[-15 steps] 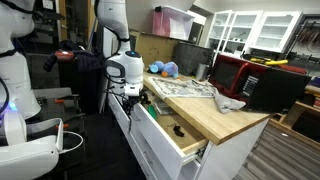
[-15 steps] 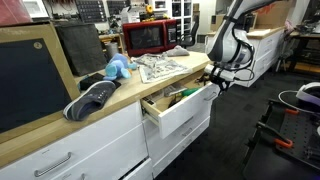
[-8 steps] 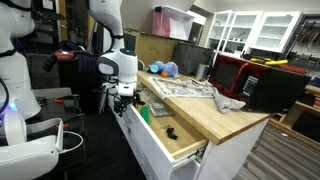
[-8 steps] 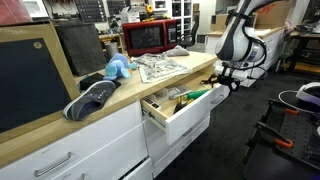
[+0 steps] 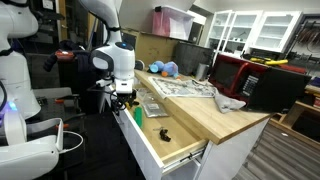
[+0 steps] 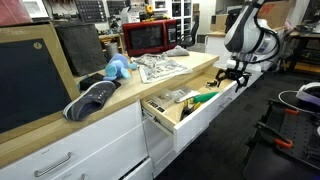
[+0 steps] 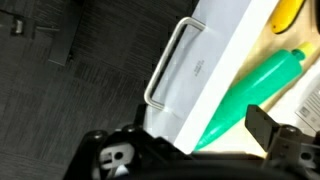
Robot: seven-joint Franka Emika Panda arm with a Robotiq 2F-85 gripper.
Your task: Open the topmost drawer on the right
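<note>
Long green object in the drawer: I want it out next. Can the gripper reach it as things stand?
Probably yes: the topmost drawer stands open, the green object lies uncovered just behind its front panel, and the gripper sits at that panel.

White drawer front (image 7: pixel 215 60) ran diagonally, slim bar handle (image 7: pixel 168 62) on outer face. Behind panel: green tapered object (image 7: pixel 250 95) lying alongside, yellow item (image 7: pixel 287 13) cut off at top corner. Dark floor (image 7: pixel 70 90) beside. Gripper (image 7: pixel 195 150) at bottom edge, fingers (image 7: pixel 283 140) spread, panel's end between them.
</note>
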